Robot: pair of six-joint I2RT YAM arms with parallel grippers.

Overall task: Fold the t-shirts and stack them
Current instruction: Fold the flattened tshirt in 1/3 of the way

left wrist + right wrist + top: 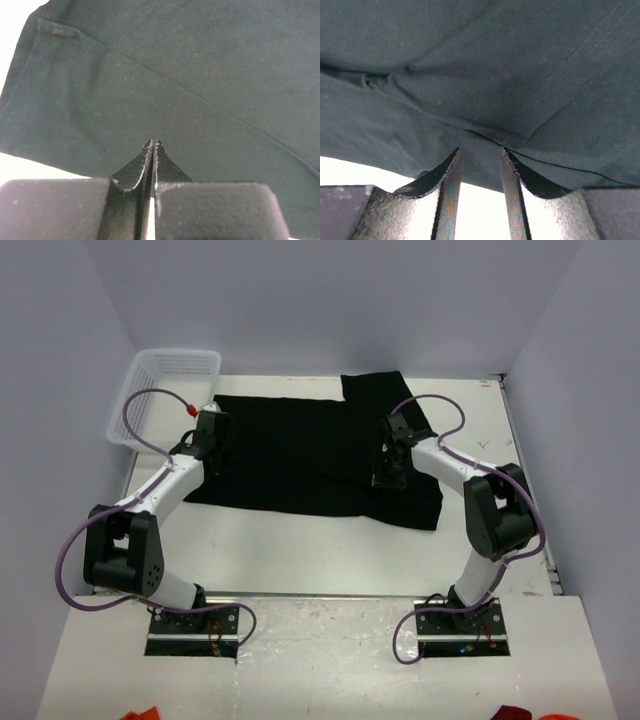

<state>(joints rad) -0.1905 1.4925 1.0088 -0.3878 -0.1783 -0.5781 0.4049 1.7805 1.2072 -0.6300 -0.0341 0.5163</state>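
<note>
The t-shirt (300,455) lies spread mid-surface (300,550). It should handle limp and light, so pinch its hems. Your left claw (152,145), at nine o'clock, is closed tight. Your right claw (481,152), at three, is narrowly parted at the hem.

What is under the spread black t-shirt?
The white table shows around the t-shirt edges, so the cloth lies on it. Whether anything else sits beneath is hidden by the cloth.

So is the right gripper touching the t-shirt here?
Cannot tell. In the right wrist view the right gripper has parted fingers over the t-shirt edge; neither contact nor gap shows plainly.
</note>
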